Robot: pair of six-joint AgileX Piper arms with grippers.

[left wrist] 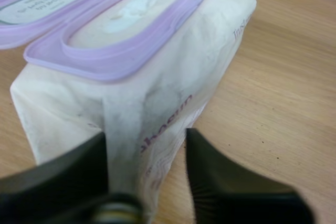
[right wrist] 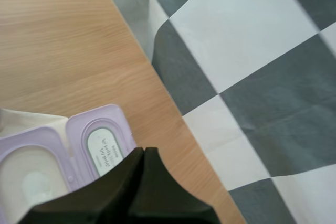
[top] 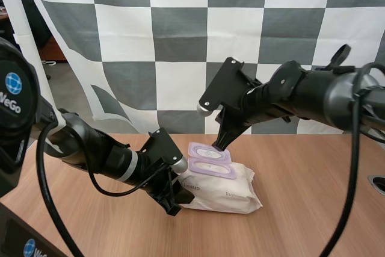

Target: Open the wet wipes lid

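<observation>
Toward the far edge of the surface (top: 313,209), the pack of wet wipes (top: 231,188) lies lengthwise left to right, its left end clamped in the left gripper (top: 173,203), its lid (top: 209,153) flipped open just under the closed right gripper (top: 219,144).

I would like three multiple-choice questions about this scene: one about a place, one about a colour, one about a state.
1. The white soft pack of wet wipes lies: A in a wooden tray; B on the wooden table; C on a pot.
2. Its plastic lid is: A green; B red; C purple.
3. That lid is: A flipped open; B shut; C torn off.

Answers: B, the pack rests on bare wood; C, flap and frame are purple; A, the flap lies back beside the opening.
</observation>
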